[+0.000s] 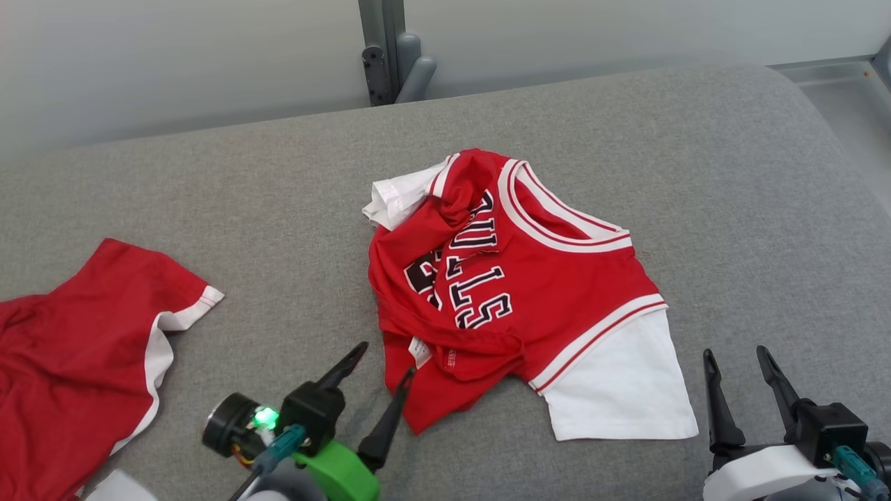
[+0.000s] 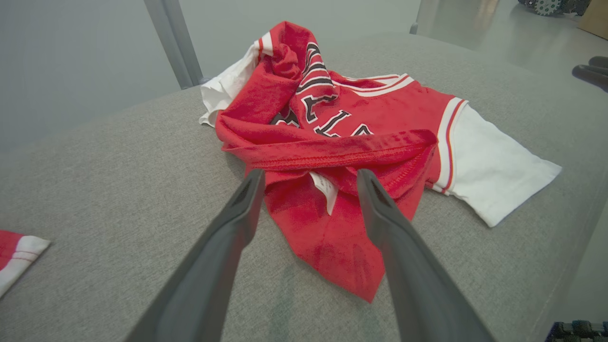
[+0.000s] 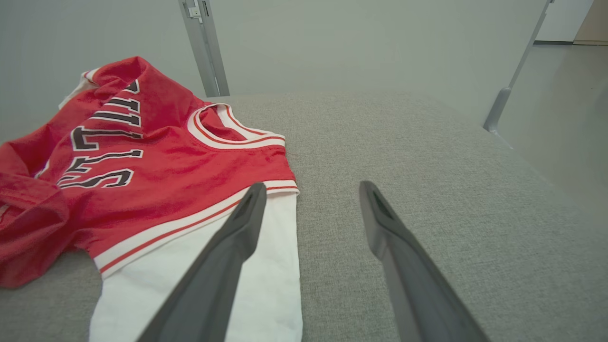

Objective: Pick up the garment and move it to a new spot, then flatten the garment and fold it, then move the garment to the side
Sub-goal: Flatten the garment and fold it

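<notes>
While left end effector, right end effector gape wide: jersey crumpled on grey surface, pale wall behind.

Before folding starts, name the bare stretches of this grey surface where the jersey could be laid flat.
Bare: the grey surface right of the jersey to its edge; the far strip behind it; the gap between it and the other red garment. Crowded: the near edge, by the left gripper and right gripper.
</notes>
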Motion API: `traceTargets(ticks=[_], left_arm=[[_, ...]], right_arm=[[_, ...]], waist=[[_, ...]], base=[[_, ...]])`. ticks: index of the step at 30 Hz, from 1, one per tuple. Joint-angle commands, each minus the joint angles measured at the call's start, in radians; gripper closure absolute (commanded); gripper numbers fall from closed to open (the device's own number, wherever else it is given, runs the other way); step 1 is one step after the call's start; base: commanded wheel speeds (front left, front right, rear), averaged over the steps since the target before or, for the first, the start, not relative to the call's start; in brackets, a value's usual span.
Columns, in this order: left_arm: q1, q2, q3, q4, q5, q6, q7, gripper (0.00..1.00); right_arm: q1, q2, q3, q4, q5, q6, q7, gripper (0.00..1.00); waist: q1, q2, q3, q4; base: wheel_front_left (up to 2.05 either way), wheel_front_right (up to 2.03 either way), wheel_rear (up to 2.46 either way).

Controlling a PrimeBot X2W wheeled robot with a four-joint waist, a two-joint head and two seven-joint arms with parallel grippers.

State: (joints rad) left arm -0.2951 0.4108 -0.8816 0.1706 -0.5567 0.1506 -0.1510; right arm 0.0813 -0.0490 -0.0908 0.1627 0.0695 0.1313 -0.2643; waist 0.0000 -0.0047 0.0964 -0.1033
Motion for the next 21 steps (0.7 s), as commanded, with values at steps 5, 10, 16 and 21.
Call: traceTargets(ticks=[5, 10, 16, 21], left_arm=[[0.116, 0.090, 0.078, -0.098, 0.001, 0.075, -0.090, 0.00], [0.243, 0.110, 0.193, -0.148, -0.034, 0.106, -0.115, 0.00], [0.359, 0.045, 0.362, -0.160, 0.009, 0.036, -0.113, 0.00], [0.367, -0.016, 0.405, -0.134, 0.060, -0.049, -0.113, 0.00]], right_arm=[[0.034, -0.003, -0.002, -0.007, 0.007, -0.001, 0.000, 0.00], [0.064, -0.003, -0.013, -0.010, 0.005, -0.001, 0.000, 0.00], [0.072, -0.003, -0.023, -0.025, -0.011, -0.001, 0.000, 0.00], [0.058, -0.003, -0.019, -0.029, -0.021, -0.001, 0.000, 0.00]], waist=[[0.0000, 0.0047, -0.047, -0.002], [0.0000, 0.0047, -0.080, 0.011], [0.0000, 0.0047, -0.087, 0.042], [0.0000, 0.0047, -0.084, 0.059]], base=[[0.00, 0.00, 0.00], [0.00, 0.00, 0.00], [0.00, 0.00, 0.00], [0.00, 0.00, 0.00]])
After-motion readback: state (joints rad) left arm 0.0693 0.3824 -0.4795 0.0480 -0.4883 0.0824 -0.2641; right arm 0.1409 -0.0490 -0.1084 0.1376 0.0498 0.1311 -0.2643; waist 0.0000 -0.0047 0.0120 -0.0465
